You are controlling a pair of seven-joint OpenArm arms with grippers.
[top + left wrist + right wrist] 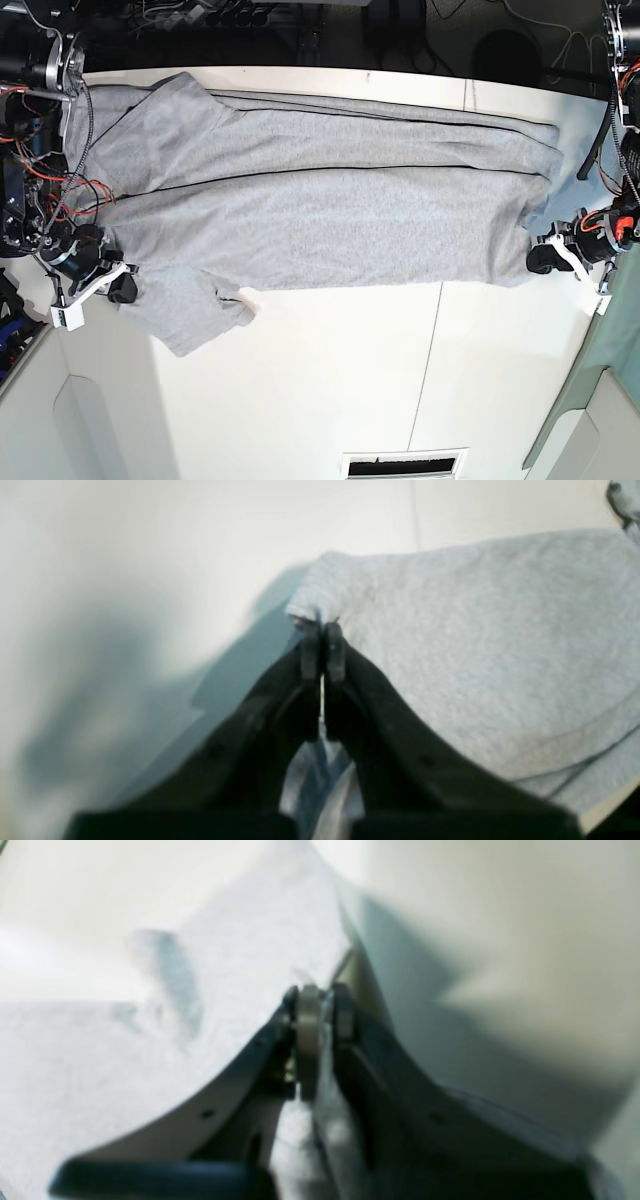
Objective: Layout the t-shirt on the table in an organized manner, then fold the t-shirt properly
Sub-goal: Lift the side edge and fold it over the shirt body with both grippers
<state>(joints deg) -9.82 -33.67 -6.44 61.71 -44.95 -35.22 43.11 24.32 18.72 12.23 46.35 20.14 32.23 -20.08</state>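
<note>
Overhead view: the t-shirt [320,205], light grey, lies stretched sideways across the far half of the table [330,380], its length running from one arm to the other; one short sleeve [190,305] sticks out toward the near edge on the view's left, and long creases run along the body of the cloth; a thin dark seam [428,365] crosses the bare white tabletop in front of the shirt.

Left gripper [322,625] (at the overhead view's right): jaws pressed together on a corner of the grey cloth, the fabric puckered just above the fingertips [335,650]; a strip of cloth also shows between the black fingers lower down; the corner is raised a little, with shadow on the white surface under it.

Right gripper [320,1005] (at the overhead view's left, next to the sleeve): jaws drawn together on a fold of the shirt, which runs up between the two pads [307,1025] and spreads away to the left of that view; the picture is blurred, so the exact edge held cannot be told.

No containers appear on the table; the shirt lies straight on the tabletop.
</note>
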